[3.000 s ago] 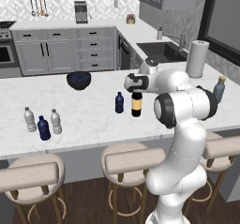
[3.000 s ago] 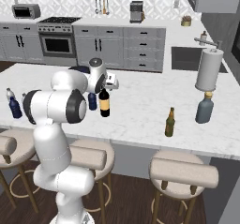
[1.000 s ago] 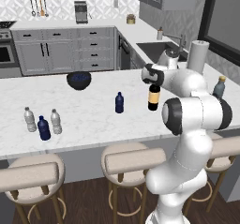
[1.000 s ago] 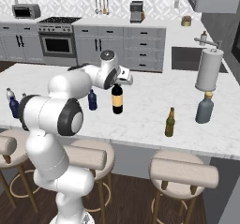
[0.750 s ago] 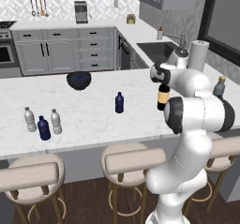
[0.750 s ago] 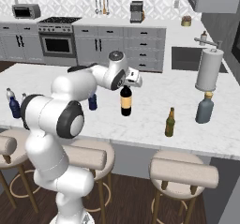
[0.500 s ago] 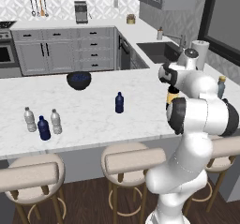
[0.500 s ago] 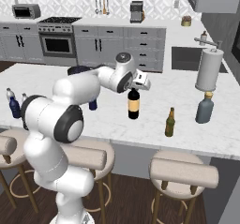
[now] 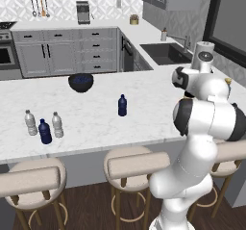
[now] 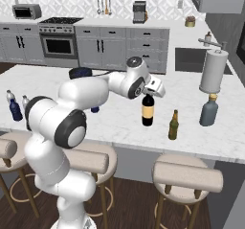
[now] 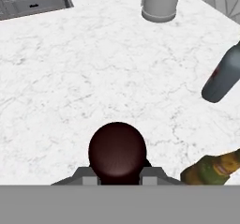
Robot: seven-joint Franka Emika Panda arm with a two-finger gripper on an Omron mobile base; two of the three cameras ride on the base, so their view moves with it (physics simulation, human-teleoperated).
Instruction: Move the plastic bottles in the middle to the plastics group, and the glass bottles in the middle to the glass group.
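Observation:
My gripper [image 10: 149,93] is shut on the neck of the tall black wine bottle [image 10: 148,110], which stands upright with its tan label facing the stools. The hand view looks straight down on its dark round top [image 11: 117,152]. I cannot tell whether its base touches the counter. Just right of it is the glass group: the amber bottle [image 10: 173,125] [image 11: 213,168] and the grey-blue bottle [image 10: 209,110] [image 11: 224,76]. One dark blue plastic bottle [image 9: 122,105] stands mid-counter. The plastics group [image 9: 44,128] stands far left.
A tall white cylinder [image 10: 213,72] [image 11: 161,1] stands behind the grey-blue bottle. A dark bowl [image 9: 80,82] sits toward the back of the counter [image 9: 96,123]. Stools line the near edge, and the sink [image 9: 166,54] is behind on the right.
The arm has carried the wine bottle to the right across the counter, from the middle to just left of the amber bottle. The grip has stayed shut.

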